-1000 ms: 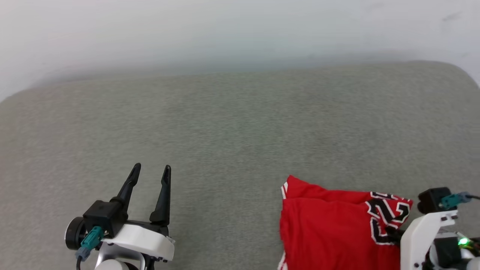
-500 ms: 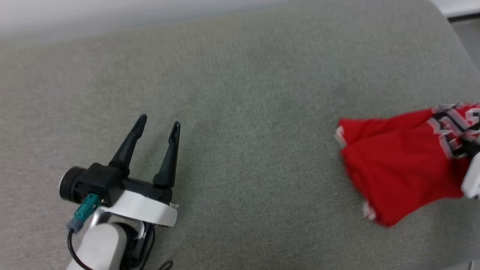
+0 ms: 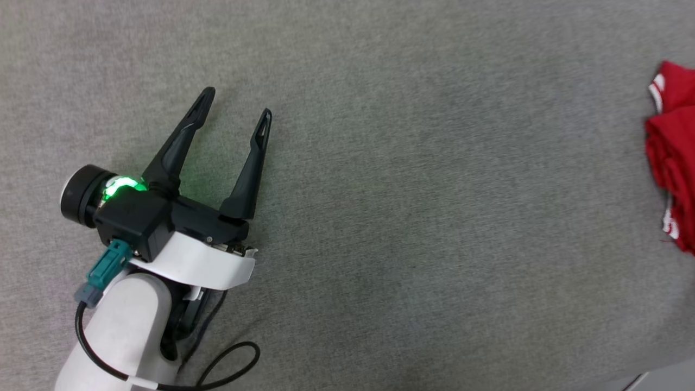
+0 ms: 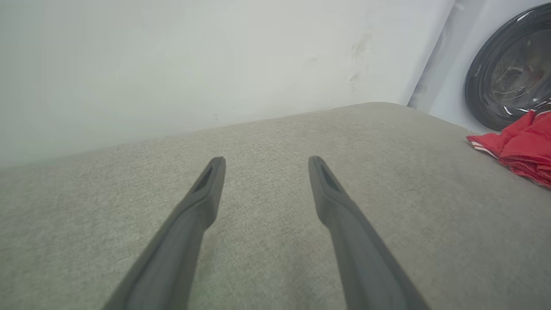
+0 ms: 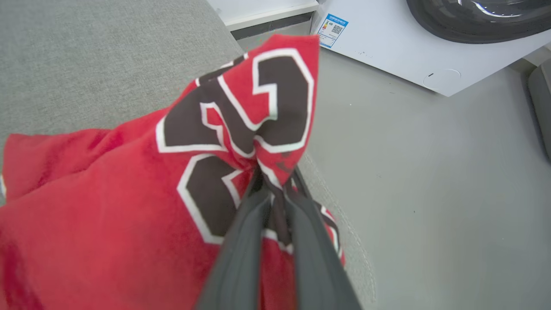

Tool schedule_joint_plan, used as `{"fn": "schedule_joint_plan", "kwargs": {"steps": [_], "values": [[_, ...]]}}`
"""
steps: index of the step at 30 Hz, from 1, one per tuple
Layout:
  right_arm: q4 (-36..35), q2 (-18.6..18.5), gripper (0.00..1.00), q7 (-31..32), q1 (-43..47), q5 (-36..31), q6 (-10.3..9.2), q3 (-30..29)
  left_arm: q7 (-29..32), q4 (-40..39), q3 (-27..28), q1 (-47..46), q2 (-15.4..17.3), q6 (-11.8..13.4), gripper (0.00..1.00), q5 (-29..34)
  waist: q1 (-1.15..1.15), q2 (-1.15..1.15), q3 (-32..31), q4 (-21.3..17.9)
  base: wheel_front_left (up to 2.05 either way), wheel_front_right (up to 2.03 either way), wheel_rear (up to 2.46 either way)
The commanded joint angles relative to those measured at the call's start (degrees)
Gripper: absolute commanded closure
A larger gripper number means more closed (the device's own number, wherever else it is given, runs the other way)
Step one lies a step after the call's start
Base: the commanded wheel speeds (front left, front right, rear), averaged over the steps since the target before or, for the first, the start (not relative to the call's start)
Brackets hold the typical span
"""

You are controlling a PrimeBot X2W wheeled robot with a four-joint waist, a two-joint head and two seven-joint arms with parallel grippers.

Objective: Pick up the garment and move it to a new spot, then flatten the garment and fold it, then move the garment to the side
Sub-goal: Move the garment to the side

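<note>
The right gripper [image 5: 275, 183] had its two dark fingers pressed together on a bunch of the garment [image 5: 107, 206]. The pinch sat right at the black, white-outlined number, with red cloth peaking above the fingertips and the rest spreading leftward over the edge of the grey upholstered surface [image 5: 86, 56]. Beyond lay pale floor [image 5: 430, 172] and a white washing machine [image 5: 387, 47]. The left gripper [image 3: 237, 106] hung over the middle of the grey surface, fingers spread wide and empty, well apart from the garment, which showed at the head view's far right edge.
</note>
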Motion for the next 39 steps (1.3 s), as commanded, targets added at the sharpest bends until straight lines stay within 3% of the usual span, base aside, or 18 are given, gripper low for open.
{"fn": "schedule_joint_plan", "kwargs": {"steps": [1,2,3,4,6,14,24,39], "values": [[0.3,0.28,1.0,-0.79,-1.0,-0.14,-0.07,-0.16,-0.04,-0.38,-0.04,-0.86,0.11,-0.12,0.0,0.27,-0.01,0.0,1.67,0.87,0.0,0.0,0.0],[0.77,0.65,1.0,-1.34,-1.32,-0.6,-0.07,-0.41,-0.04,-0.48,-0.12,-1.04,0.14,-0.17,0.0,0.32,-0.01,0.0,1.99,0.98,0.0,0.0,0.0],[1.31,0.96,0.93,-2.04,-1.52,-1.12,-0.07,-0.38,-0.02,-0.45,-0.25,-1.14,0.14,-0.23,0.0,0.34,-0.01,0.0,2.24,1.06,0.0,0.0,0.0],[1.83,1.28,0.69,-2.78,-1.76,-1.64,-0.07,-0.44,-0.05,-0.35,-0.36,-1.27,0.12,-0.25,0.0,0.34,-0.01,0.0,2.39,1.12,0.0,0.0,0.0],[2.57,1.52,0.0,-4.87,-2.11,-3.2,-0.07,-1.11,-0.18,-0.13,-0.56,-1.48,0.03,-0.23,0.0,0.26,-0.01,0.0,2.53,1.26,0.0,0.0,0.0],[3.42,3.18,0.0,-15.38,-2.91,-8.22,-0.07,-4.25,-1.19,2.23,-1.45,-0.79,-1.03,-0.25,0.0,-0.59,-0.01,0.0,-0.21,2.54,0.0,0.0,0.0],[0.97,4.84,0.0,-27.78,5.51,-7.81,-0.07,-0.94,-3.2,7.11,-0.42,4.21,-3.67,1.57,0.0,-2.63,-0.01,0.0,-10.72,6.07,0.0,0.0,0.0],[-7.37,14.93,0.0,-35.2,24.94,-4.64,-0.06,6.21,-3.89,12.49,2.62,14.84,-6.59,5.52,0.0,-5.46,-0.01,0.0,-25.74,12.14,0.0,0.0,0.0]]}}
